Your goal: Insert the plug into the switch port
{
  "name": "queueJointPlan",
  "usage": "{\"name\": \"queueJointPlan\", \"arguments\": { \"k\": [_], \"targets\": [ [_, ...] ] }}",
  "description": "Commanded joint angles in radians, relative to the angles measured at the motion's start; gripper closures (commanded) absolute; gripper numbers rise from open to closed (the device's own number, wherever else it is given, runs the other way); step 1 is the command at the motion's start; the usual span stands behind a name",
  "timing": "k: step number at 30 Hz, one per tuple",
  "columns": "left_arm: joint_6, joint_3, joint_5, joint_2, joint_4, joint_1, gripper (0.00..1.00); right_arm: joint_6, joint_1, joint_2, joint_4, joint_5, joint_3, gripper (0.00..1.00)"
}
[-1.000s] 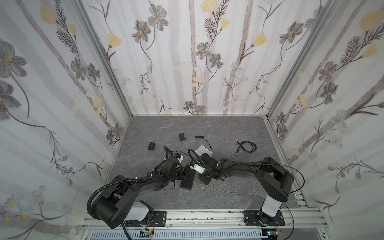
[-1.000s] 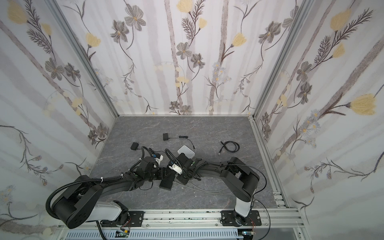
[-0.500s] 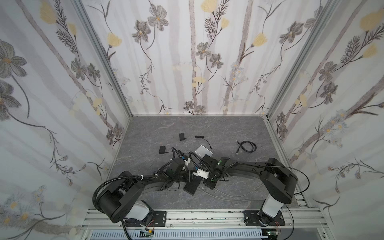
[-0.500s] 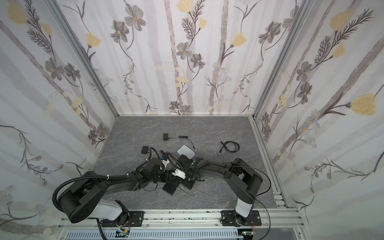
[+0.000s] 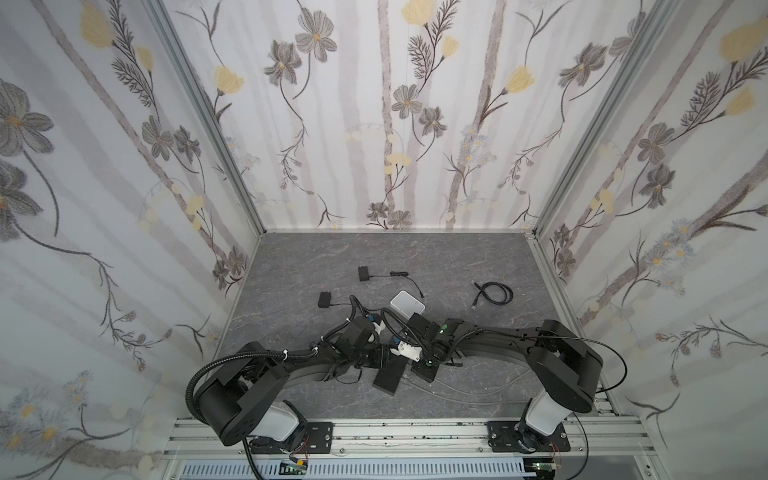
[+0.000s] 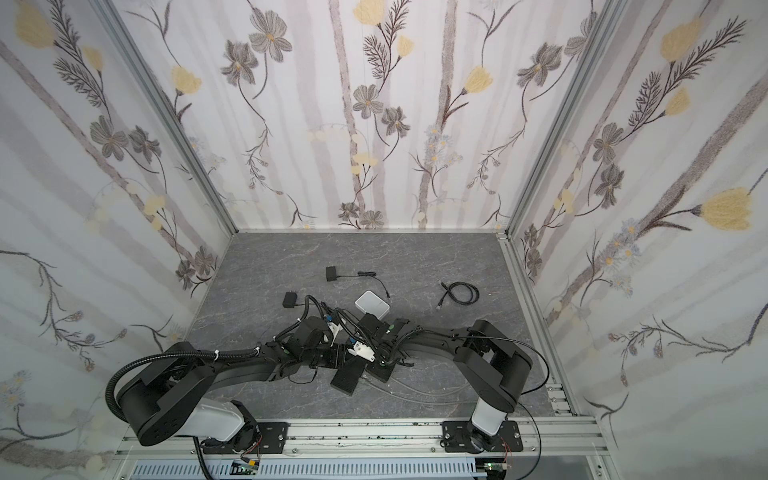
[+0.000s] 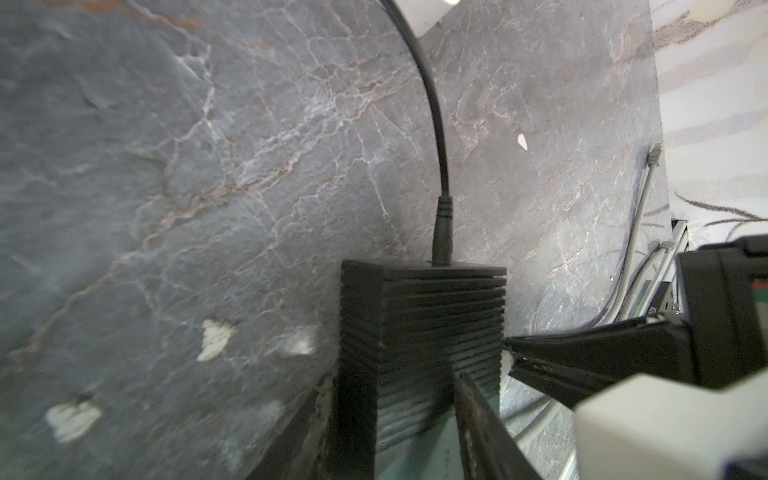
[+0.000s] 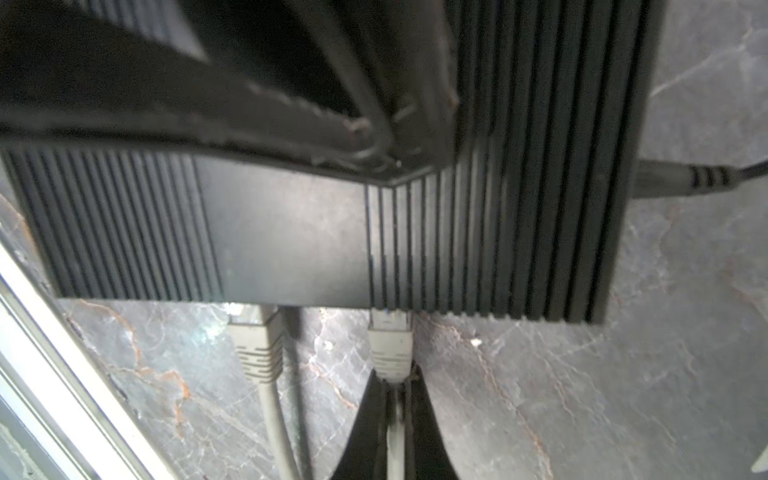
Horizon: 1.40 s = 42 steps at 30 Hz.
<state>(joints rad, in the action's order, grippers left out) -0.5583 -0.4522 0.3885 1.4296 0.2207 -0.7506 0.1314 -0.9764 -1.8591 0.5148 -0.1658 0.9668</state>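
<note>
Clamps black switch [image 7: 419, 316] with left gripper [image 7: 392, 374] | pinches rear of grey plug [image 8: 390, 345] with right gripper [image 8: 395, 386] (plug meets switch edge)

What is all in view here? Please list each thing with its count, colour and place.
switch: 1, black, ribbed, front centre.
plug: 2, grey, on grey cables, at the switch's port edge.
power lead: 1, black, plugged into the switch.
adapter: 2, black, further back, left of centre.
box: 1, white, right of the nearer adapter.
coiled cable: 1, black, right of the box.
table: 1, grey marble pattern.
walls: 3, floral.
left arm, right arm: 2, black; left jaws grip the switch, right jaws shut behind one plug.
</note>
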Motion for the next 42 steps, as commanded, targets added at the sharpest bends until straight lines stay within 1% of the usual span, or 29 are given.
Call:
{"name": "queueJointPlan", "arguments": {
  "k": [1, 4, 6, 8, 10, 13, 15, 19, 21, 25, 26, 29, 32, 37, 42],
  "targets": [
    [0.083, -0.039, 0.228, -0.017, -0.060, -0.035, 0.53, -0.047, -0.007, -0.017, -0.835, -0.025, 0.026, 1.00],
    [0.058, -0.068, 0.075, -0.055, -0.169, -0.021, 0.51, -0.046, -0.005, -0.017, -0.815, -0.009, 0.023, 1.00],
    [0.029, -0.064, 0.024, -0.102, -0.195, 0.011, 0.50, -0.048, -0.004, -0.013, -0.809, -0.002, 0.009, 1.00],
    [0.008, -0.053, 0.006, -0.154, -0.202, 0.052, 0.50, -0.057, -0.001, -0.003, -0.813, -0.012, -0.015, 1.00],
    [-0.003, -0.049, 0.020, -0.197, -0.208, 0.101, 0.49, -0.071, 0.001, 0.011, -0.831, -0.023, -0.048, 1.00],
    [-0.012, -0.056, 0.060, -0.210, -0.211, 0.151, 0.50, -0.091, 0.002, 0.026, -0.841, -0.018, -0.085, 1.00],
    [-0.003, -0.068, 0.050, -0.212, -0.238, 0.172, 0.48, -0.100, 0.004, 0.030, -0.837, -0.006, -0.097, 1.00],
    [0.014, -0.115, -0.011, -0.222, -0.325, 0.243, 0.33, -0.121, 0.005, 0.033, -0.816, 0.017, -0.111, 1.00],
    [0.019, -0.146, -0.027, -0.220, -0.361, 0.292, 0.28, -0.130, 0.003, 0.027, -0.800, 0.028, -0.113, 1.00],
    [0.022, -0.224, -0.050, -0.174, -0.416, 0.373, 0.27, -0.164, 0.003, 0.020, -0.776, 0.046, -0.126, 1.00],
    [0.019, -0.242, -0.061, -0.137, -0.428, 0.391, 0.28, -0.179, 0.002, 0.016, -0.764, 0.046, -0.124, 1.00],
    [0.001, -0.284, -0.099, -0.091, -0.443, 0.427, 0.28, -0.210, 0.001, -0.003, -0.718, 0.025, -0.107, 1.00],
    [-0.021, -0.316, -0.162, -0.063, -0.454, 0.452, 0.22, -0.236, -0.001, -0.024, -0.691, -0.005, -0.101, 1.00],
    [-0.050, -0.383, -0.240, 0.026, -0.500, 0.483, 0.17, -0.265, -0.007, -0.058, -0.673, -0.052, -0.103, 0.98],
    [-0.056, -0.439, -0.234, 0.136, -0.486, 0.507, 0.16, -0.263, -0.009, -0.093, -0.663, -0.063, -0.092, 0.96]
  ]
}}
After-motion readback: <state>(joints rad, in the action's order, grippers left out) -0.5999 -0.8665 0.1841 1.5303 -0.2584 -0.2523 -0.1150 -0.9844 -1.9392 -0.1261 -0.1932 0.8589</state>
